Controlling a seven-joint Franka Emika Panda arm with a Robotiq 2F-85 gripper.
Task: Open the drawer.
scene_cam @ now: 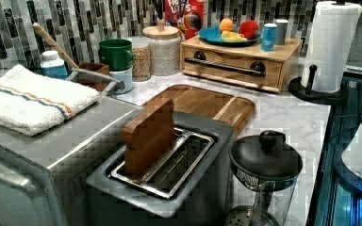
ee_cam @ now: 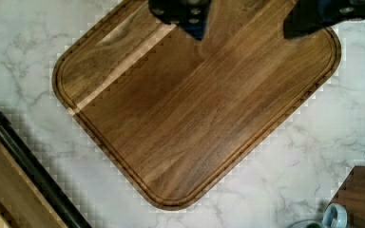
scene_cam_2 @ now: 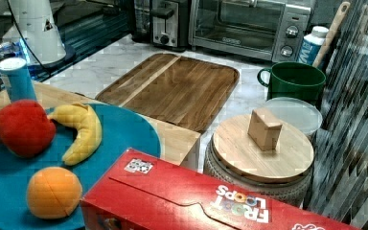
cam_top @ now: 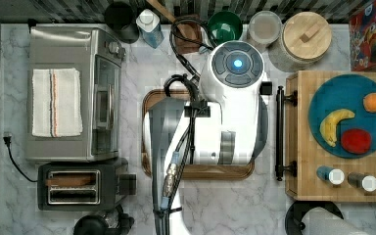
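While your pincer (ee_cam: pixel 242 21) hangs part open and empty above the dark cutting board (ee_cam: pixel 195 109), the drawer (scene_cam: pixel 231 68) sits shut under the blue plate (cam_top: pixel 350 115) at the top view's right. Its black bar handle (cam_top: pixel 279 133) faces the board. Approach off-centre or too high and a finger may skid off the bar, shove the whole box across the marble table (cam_top: pixel 215 205), or topple the shakers (cam_top: pixel 332 176) on top.
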